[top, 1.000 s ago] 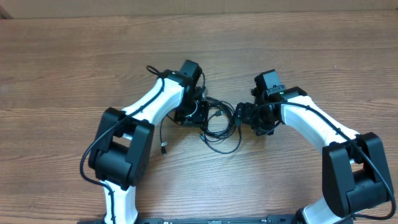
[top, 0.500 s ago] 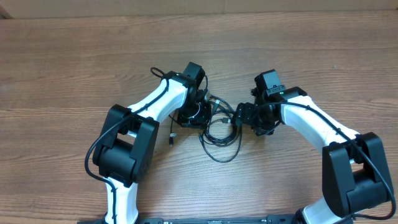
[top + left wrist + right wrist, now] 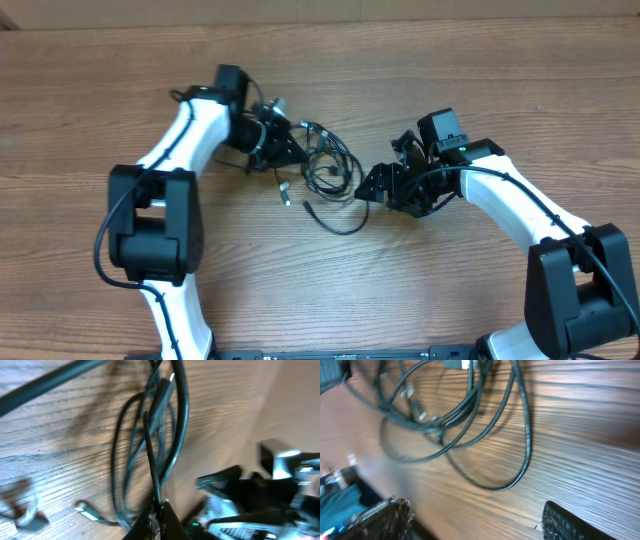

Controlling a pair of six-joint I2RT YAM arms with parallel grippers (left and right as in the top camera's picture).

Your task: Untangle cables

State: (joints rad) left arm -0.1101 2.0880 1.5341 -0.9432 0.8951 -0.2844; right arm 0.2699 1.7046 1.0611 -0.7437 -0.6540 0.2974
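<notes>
Left claw (image 3: 288, 150) pinches one strand of thin black flexible cables (image 3: 330, 178); tangle lies ahead, near wide-open right claw (image 3: 372, 186).

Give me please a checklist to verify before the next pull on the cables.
1. Grip of the left fingers on one strand: ok, shut on it.
2. The right fingers open, with nothing between them: ok.
3. The right fingers close to the cables: ok.
4. Cables separated: not ok, the loops cross and overlap.
5. Which plug the held strand leads to: cannot tell.
</notes>
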